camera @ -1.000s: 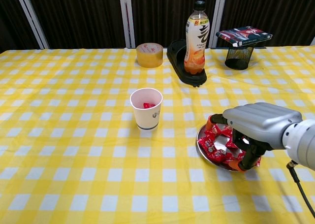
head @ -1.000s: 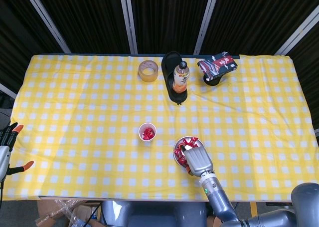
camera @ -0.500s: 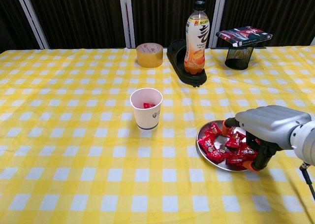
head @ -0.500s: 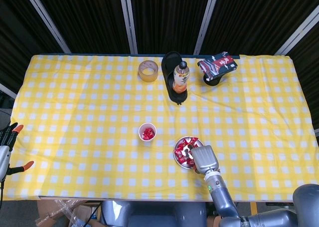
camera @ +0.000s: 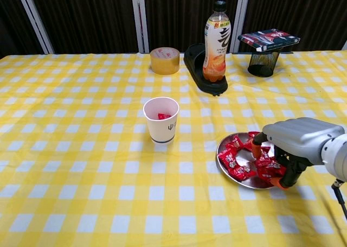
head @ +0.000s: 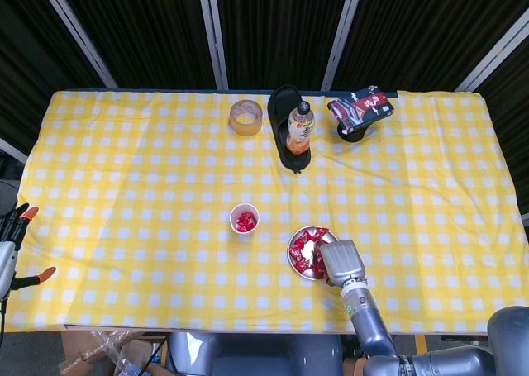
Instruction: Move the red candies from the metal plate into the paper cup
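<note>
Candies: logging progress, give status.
Right hand over plate, fingers among candies, grasp unclear. Left hand idle off-table. Cup holds some. Path clear.

The head view looks steeply down from high above the tabletop [head: 124, 186], taking in every edge. The chest view sits low and nearer at the near edge, facing across; both share the cup [camera: 161, 119] and plate [camera: 230, 173].

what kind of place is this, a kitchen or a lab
Probably a lab or test setup, not a kitchen: a table under a yellow checked cloth stands before black curtains, with staged props like a roll of brown tape and a black mesh pen holder.
</note>
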`<state>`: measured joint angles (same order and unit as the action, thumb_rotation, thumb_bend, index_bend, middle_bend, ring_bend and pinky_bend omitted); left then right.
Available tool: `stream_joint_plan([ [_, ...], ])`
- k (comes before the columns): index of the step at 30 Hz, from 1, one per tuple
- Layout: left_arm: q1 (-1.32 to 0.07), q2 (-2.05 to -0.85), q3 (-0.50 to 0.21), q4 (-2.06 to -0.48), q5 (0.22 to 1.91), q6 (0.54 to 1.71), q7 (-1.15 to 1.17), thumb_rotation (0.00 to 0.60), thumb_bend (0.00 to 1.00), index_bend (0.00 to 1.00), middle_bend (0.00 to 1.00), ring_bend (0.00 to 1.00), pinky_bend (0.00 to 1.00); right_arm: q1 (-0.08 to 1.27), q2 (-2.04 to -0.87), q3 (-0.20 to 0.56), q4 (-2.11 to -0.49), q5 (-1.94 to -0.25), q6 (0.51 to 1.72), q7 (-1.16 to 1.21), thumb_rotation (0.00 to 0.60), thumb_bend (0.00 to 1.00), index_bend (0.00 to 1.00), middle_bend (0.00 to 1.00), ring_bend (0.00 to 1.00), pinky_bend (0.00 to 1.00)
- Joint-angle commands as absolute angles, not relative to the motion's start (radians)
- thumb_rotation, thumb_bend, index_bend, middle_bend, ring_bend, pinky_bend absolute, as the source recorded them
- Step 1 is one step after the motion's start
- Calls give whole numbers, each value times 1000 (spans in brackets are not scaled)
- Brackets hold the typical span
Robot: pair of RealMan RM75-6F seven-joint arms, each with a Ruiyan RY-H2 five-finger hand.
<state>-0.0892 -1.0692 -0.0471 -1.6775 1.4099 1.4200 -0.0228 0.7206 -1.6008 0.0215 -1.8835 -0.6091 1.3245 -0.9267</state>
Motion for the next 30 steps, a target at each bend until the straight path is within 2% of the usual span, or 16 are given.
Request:
stream_joint_plan([
  [1,-89,-1069,-47,-1677,1411,1420,-23,600,46,0,0,0,0,719,-1606,24,-1874,-609,1318,-922,600,416,387,886,885,897],
  [12,-90,-1068,-46,-1678,1410,1417,-24,600,46,0,0,0,0,708,-1611,30,-1852,-631,1293,-890,600,594,499,886,889,897],
  [30,-89,-1068,-46,-1678,1413,1419,-28,600,46,0,0,0,0,692,-1610,28,-1866,-683,1272,-854,600,659,559,886,902,897],
])
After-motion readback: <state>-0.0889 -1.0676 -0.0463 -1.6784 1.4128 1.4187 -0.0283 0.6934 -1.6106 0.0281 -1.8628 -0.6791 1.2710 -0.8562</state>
